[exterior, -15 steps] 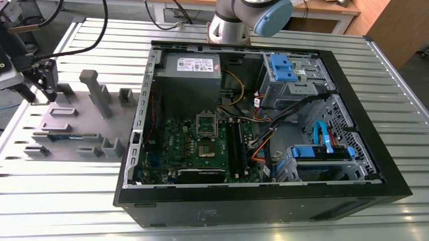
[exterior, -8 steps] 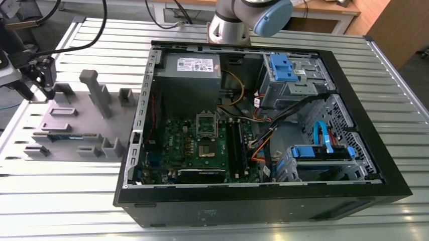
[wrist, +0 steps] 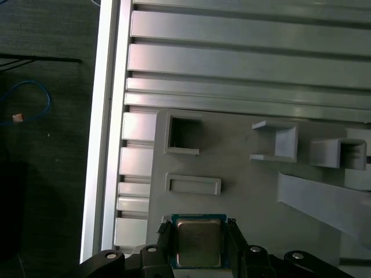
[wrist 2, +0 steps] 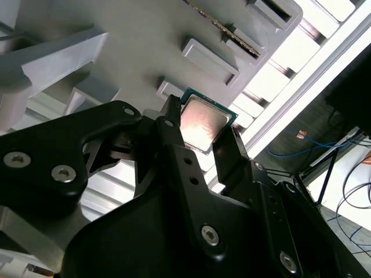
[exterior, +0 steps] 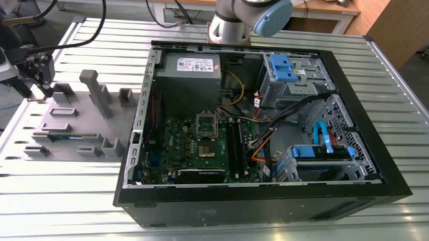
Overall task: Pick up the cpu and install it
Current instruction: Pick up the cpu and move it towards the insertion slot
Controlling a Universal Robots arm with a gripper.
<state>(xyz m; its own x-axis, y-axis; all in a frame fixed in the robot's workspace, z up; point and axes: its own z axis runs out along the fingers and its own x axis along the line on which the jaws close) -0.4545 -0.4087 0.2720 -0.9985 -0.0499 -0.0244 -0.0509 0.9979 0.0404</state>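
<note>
The cpu [wrist 2: 204, 120] [wrist: 199, 243] is a small square chip with a shiny silver top and a thin green rim. In both wrist views it sits between the two black fingers of my gripper [wrist 2: 203, 126] [wrist: 199, 238], which press on two opposite edges. It hangs just over the grey parts holder [wrist: 255, 191] [wrist 2: 133, 52], close to the holder's edge. In the exterior view my gripper [exterior: 44, 90] is at the far left, above the holder's [exterior: 74, 125] back corner. The open computer case [exterior: 261, 201] lies to the exterior view's right, its green motherboard [exterior: 201, 145] facing up.
The holder carries tall grey posts [exterior: 95, 93], several empty pockets [wrist: 184, 134] and a long memory stick [exterior: 64, 135]. Inside the case are a grey power supply [exterior: 193, 65], blue drive brackets [exterior: 282, 68] and loose cables [exterior: 261, 145]. The ribbed metal table [exterior: 60, 201] ends near the holder [wrist: 107, 116].
</note>
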